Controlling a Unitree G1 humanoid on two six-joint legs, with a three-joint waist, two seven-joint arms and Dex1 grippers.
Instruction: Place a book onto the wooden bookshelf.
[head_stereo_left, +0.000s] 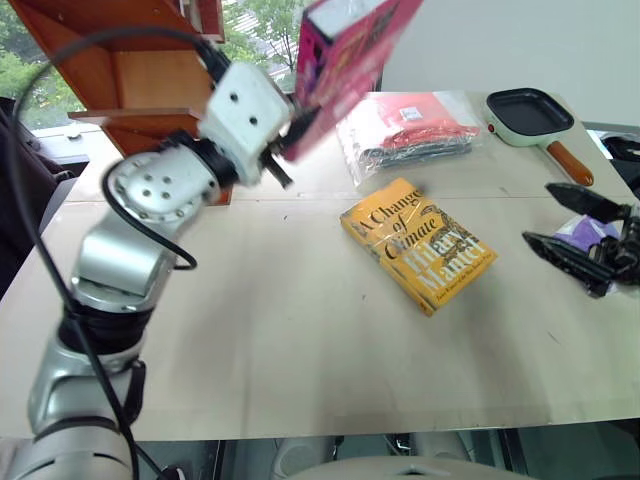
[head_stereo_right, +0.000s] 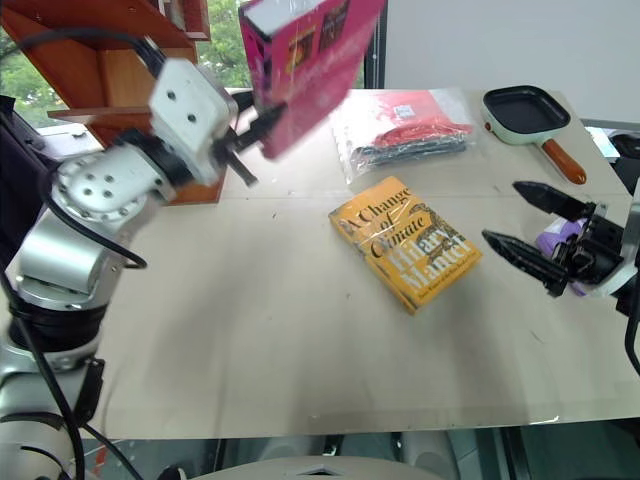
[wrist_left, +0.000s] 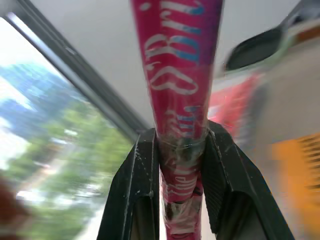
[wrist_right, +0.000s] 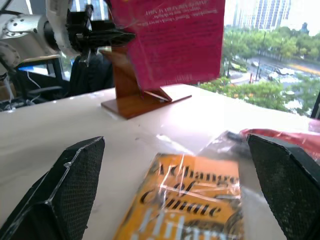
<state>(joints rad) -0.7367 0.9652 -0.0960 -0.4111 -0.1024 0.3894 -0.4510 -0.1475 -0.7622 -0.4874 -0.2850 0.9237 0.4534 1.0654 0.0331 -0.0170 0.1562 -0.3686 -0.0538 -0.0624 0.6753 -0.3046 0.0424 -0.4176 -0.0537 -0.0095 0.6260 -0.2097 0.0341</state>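
The pink book (head_stereo_left: 350, 50) hangs tilted in the air above the far side of the table, with my left gripper (head_stereo_left: 290, 125) shut on its lower edge. In the left wrist view both black fingers (wrist_left: 135, 190) press against the book's spine (wrist_left: 182, 75). The wooden bookshelf (head_stereo_left: 130, 70) stands at the far left, just behind my left arm and beside the raised book. High over the table's right side, my right gripper (head_stereo_right: 500, 212) is open with nothing between its fingers (wrist_right: 75, 185). It points toward the bookshelf base (wrist_right: 132, 95).
A yellow book titled "A Change of Climate" (head_stereo_left: 418, 245) lies flat mid-table. Behind it are a clear bag with red and dark contents (head_stereo_left: 410, 130) and a small green pan (head_stereo_left: 528, 112). A purple item (head_stereo_left: 575, 232) sits by my right gripper.
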